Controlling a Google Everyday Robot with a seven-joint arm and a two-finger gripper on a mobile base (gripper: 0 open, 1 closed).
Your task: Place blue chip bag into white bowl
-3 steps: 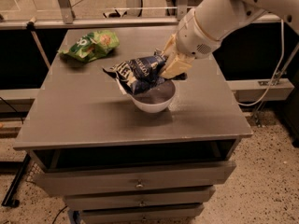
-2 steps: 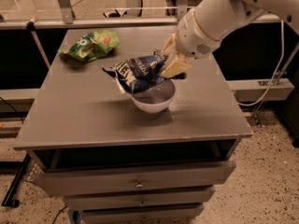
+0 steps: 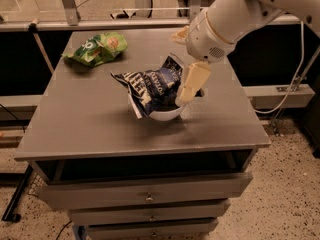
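The blue chip bag [image 3: 150, 86] lies crumpled in the white bowl [image 3: 167, 115] near the middle of the grey cabinet top. Its left end sticks out over the bowl's rim. My gripper [image 3: 182, 70] is at the bag's right end, just above the bowl. Its cream fingers are spread open: one finger [image 3: 192, 84] hangs down against the bag's right side, the other points back behind it. Only the bowl's lower front wall shows under the bag.
A green chip bag [image 3: 97, 48] lies at the back left of the cabinet top [image 3: 85, 119]. The cabinet has drawers [image 3: 150, 196] below. A metal rail [image 3: 100, 24] runs behind, and a white cable hangs at the right.
The gripper's fingers have spread apart and let go of the blue chip bag, which now rests in the bowl. The arm has barely moved.
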